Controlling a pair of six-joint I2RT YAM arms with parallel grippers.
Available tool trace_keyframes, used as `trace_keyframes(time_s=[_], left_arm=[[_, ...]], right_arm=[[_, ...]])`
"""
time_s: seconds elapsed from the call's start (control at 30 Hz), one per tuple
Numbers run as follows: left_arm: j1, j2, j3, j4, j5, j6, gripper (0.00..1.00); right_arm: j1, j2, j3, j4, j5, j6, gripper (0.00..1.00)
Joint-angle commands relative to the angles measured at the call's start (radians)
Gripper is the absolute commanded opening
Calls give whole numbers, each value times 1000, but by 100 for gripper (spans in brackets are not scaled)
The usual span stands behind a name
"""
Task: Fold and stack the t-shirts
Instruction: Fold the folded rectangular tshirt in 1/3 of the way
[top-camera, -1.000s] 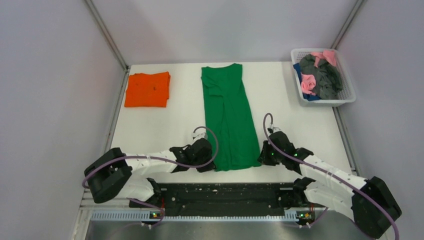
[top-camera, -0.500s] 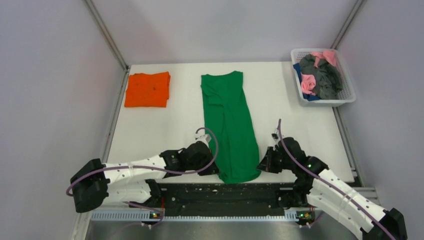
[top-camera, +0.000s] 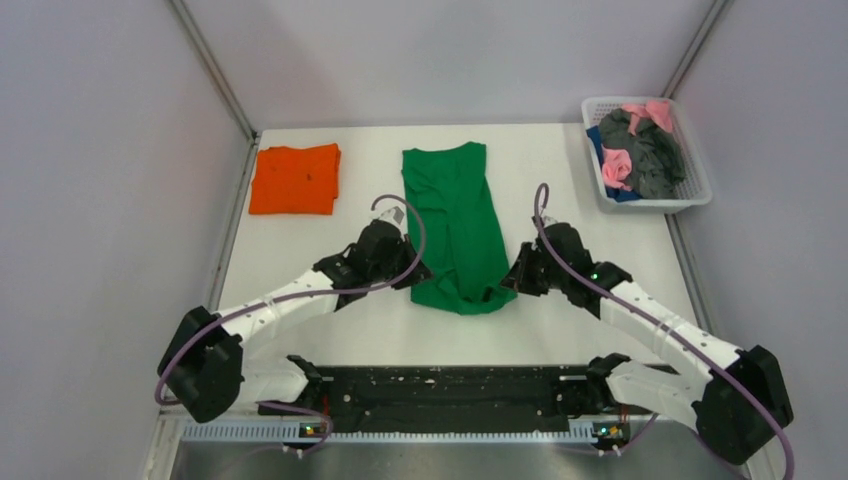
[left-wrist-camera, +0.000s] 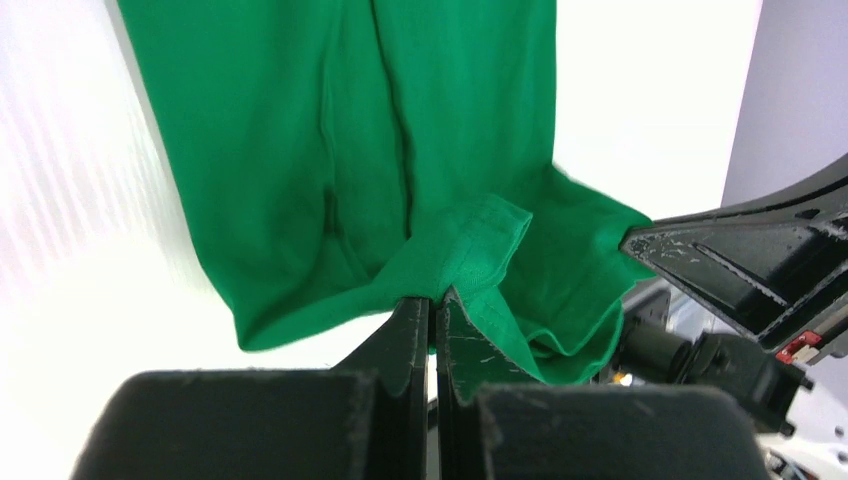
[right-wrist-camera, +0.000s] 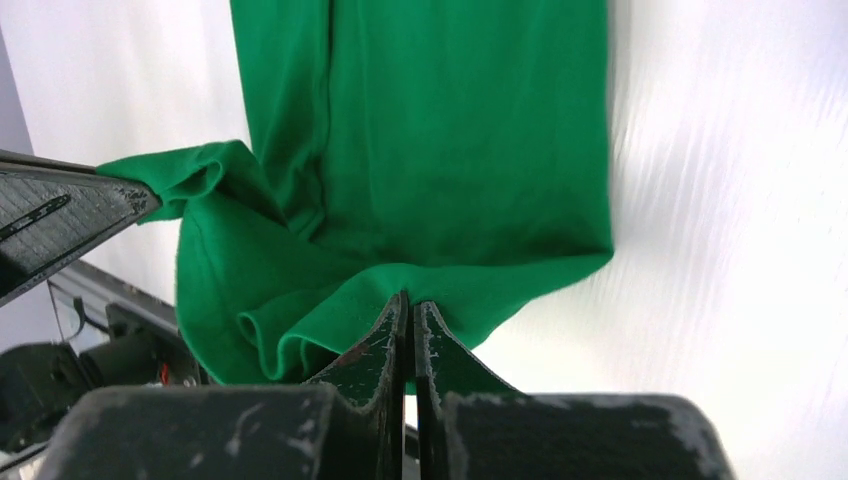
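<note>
1. A bright green soft cloth t-shirt (top-camera: 455, 215) is lying as a long narrow strip down the middle of the white table (top-camera: 570, 215), with its far end resting flat.
2. The left black two-finger gripper (top-camera: 420, 281) is clenching the near left corner of this shirt. In its wrist view the fingers (left-wrist-camera: 410, 330) are pressing together on a fold of hem.
3. The right black two-finger gripper (top-camera: 509, 282) is clenching the near right corner, its fingers (right-wrist-camera: 390, 330) pinching the hem edge between them.
4. Between the two grips the near end is curling up off the table and sagging in a loose, bunched curve.
5. A bright orange cloth t-shirt (top-camera: 294, 178) is sitting folded into a rough square at the far left corner, well apart from the green one.
6. A white plastic lattice basket (top-camera: 697, 192) is standing at the far right corner, holding pink, dark grey and blue garments (top-camera: 645, 150).
</note>
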Motion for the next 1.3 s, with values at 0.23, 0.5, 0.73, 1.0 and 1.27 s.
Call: trace_keyframes(time_s=[0.23, 0.5, 0.73, 1.0, 1.27], left_arm=[[220, 229, 198, 93, 114, 133, 0], [319, 374, 345, 77, 211, 198, 0], [375, 512, 458, 42, 232, 233, 0], [410, 633, 538, 37, 261, 253, 0], [426, 720, 639, 26, 325, 283, 21]], right_arm=[[-185, 320, 271, 125, -50, -154, 0], [-210, 514, 446, 166, -57, -232, 0], [-225, 640, 541, 187, 2, -279, 0], [-257, 777, 599, 270, -38, -276, 0], [-278, 883, 691, 282, -50, -267, 22]])
